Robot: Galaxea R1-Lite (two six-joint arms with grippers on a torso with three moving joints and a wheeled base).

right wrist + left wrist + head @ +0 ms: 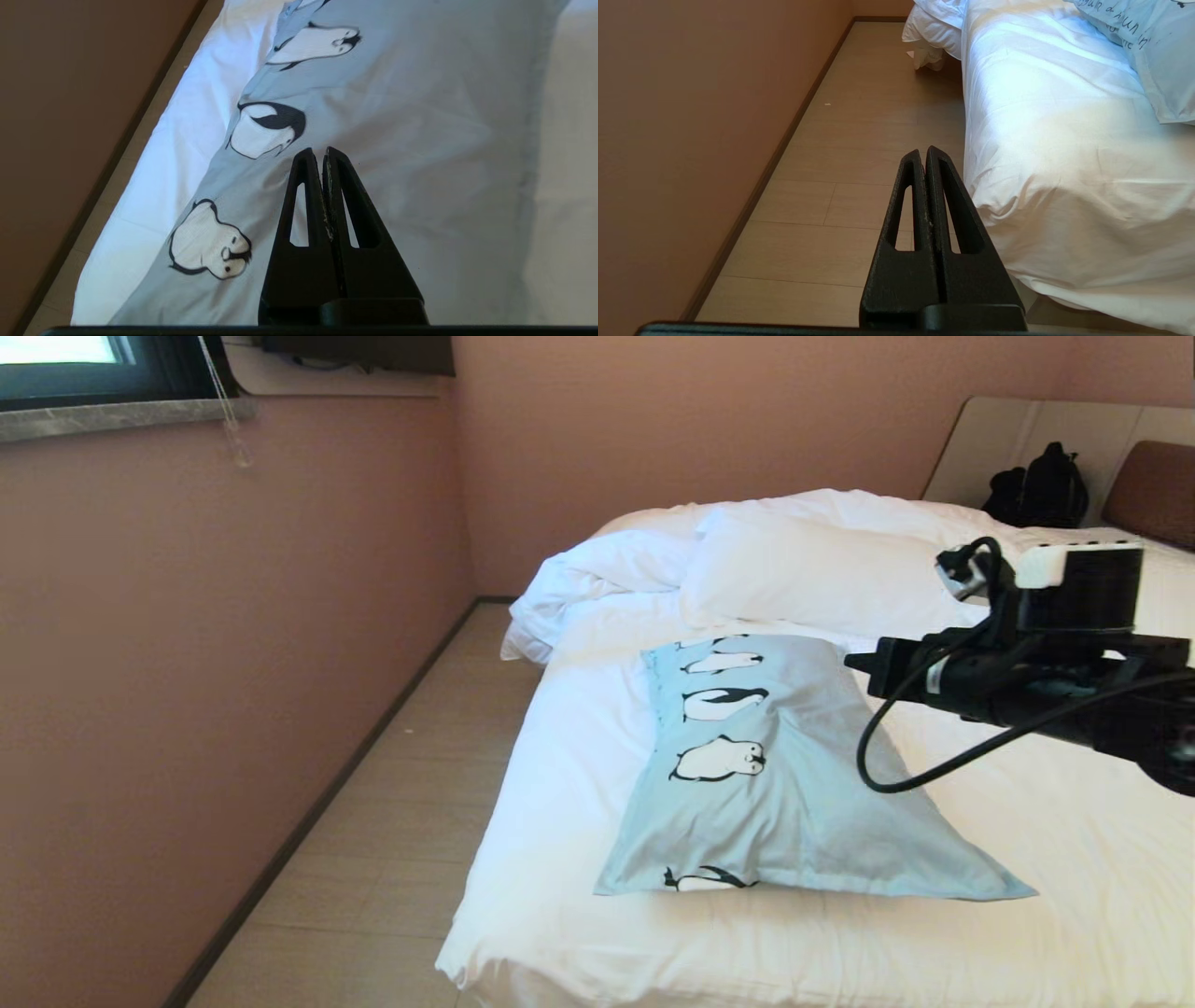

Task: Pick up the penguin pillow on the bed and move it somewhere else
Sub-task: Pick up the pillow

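Observation:
The penguin pillow (pixel 784 784) is long and light blue with black-and-white penguins. It lies flat on the white sheet of the bed (pixel 579 784), toward the bed's left side. My right gripper (pixel 854 663) reaches in from the right and hovers over the pillow's far right part. In the right wrist view the right gripper (pixel 317 151) is shut with nothing in it, above the blue fabric (pixel 397 116) beside a penguin print. My left gripper (pixel 923 150) is shut and empty, high over the floor beside the bed (pixel 1064 140). A corner of the pillow (pixel 1162 60) shows there.
A plain white pillow (pixel 803 569) and a rumpled duvet (pixel 607 569) lie behind the penguin pillow. A black bag (pixel 1041 490) sits by the brown headboard (pixel 1153 481). A strip of wooden floor (pixel 401 821) runs between the bed and the pink wall (pixel 187 663).

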